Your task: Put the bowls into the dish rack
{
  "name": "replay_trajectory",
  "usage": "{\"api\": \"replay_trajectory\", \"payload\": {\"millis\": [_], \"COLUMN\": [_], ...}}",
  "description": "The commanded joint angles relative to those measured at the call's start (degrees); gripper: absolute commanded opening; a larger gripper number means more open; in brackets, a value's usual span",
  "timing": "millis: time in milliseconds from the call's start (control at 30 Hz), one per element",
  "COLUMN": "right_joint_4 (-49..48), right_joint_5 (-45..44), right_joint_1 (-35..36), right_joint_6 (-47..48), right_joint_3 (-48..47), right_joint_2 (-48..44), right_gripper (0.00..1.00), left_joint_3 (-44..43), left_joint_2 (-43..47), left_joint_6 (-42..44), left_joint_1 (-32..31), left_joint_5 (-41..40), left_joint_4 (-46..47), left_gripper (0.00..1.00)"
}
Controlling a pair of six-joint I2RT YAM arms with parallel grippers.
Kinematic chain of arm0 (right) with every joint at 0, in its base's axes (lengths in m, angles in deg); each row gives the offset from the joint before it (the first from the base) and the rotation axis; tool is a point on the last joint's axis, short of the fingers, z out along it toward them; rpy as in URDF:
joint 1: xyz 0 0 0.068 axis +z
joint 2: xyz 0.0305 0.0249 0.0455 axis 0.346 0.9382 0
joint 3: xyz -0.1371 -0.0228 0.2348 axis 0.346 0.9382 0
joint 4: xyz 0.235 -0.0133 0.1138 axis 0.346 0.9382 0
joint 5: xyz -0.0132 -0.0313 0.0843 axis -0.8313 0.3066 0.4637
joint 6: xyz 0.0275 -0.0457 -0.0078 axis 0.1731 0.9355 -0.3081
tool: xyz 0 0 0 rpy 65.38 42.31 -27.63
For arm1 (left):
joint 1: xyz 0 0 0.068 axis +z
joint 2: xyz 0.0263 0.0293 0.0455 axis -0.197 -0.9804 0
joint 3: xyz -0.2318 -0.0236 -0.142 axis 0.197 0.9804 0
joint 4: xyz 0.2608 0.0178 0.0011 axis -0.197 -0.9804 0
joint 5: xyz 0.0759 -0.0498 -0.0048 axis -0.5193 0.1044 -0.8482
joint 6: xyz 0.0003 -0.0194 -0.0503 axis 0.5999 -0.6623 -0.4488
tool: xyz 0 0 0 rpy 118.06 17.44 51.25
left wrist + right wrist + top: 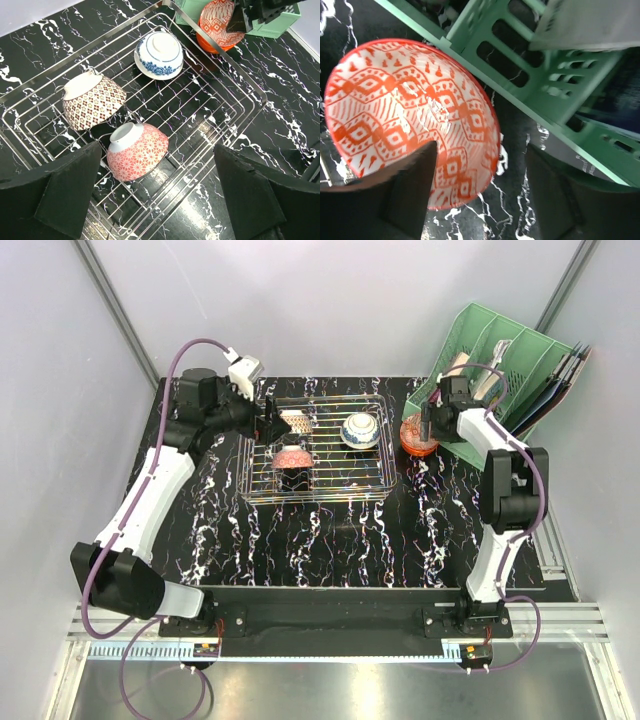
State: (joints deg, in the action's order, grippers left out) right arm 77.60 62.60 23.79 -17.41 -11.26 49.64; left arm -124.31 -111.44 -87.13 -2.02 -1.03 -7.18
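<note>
Black marbled table [330, 540] holds a dish rack [315, 497] with three bowls [159, 55].

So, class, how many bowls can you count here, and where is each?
4. Three lie in the dish rack: a brown-patterned bowl, a pink-red bowl and a blue-and-white bowl. Outside it, a red-patterned bowl with an orange outside sits tilted at the right gripper. None seems hidden.
</note>
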Motion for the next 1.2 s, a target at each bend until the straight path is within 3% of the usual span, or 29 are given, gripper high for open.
{"api": "replay_trajectory", "payload": {"millis": [0, 167, 367, 700, 800, 900, 1000, 1033, 1167], "right_joint_4": [-0.1, -0.1, 0.3, 1.2, 1.3, 1.3, 1.3, 1.3, 1.4], "right_joint_5": [3.1, 3.4, 2.7, 0.5, 1.2, 1.9, 2.2, 2.6, 2.7], "right_joint_1": [-0.8, -0.8, -0.7, -0.8, -0.8, -0.7, -0.7, -0.9, -0.8], "right_joint_6": [-2.4, -3.3, -3.1, -1.8, -1.8, -2.1, -2.4, -2.4, -2.3], "right_joint_3": [-3.6, -3.6, -2.9, -4.2, -4.5, -4.6, -4.6, -4.8, -5.2], "right_joint_2": [1.8, 0.5, -1.9, -5.0, -4.6, -3.4, -2.7, -2.6, -3.2], "right_gripper": [0.72, 0.56, 0.47, 0.39, 0.26, 0.24, 0.1, 0.0, 0.0], "left_joint_3": [0.0, 0.8, 1.2, 2.0, 1.8, 1.7, 2.0, 2.0, 1.4], "left_joint_2": [0.3, 0.5, 0.2, -0.2, -0.4, -0.5, -0.7, -0.8, -1.9], "left_joint_6": [0.3, 0.6, 0.3, 0.5, 0.3, 0.3, 0.4, 0.6, 0.7], "left_joint_1": [-1.0, -1.6, -2.8, -4.2, -4.4, -4.5, -4.8, -4.8, -5.2], "left_joint_5": [-2.2, -2.5, -2.7, -3.3, -3.4, -3.6, -3.6, -3.6, -3.9], "left_joint_4": [3.1, 3.1, 3.1, 3.1, 3.2, 3.2, 3.1, 3.2, 3.2], "left_gripper": [0.99, 0.99, 0.99, 0.99, 0.99, 0.99, 0.99, 0.99, 0.99]}}
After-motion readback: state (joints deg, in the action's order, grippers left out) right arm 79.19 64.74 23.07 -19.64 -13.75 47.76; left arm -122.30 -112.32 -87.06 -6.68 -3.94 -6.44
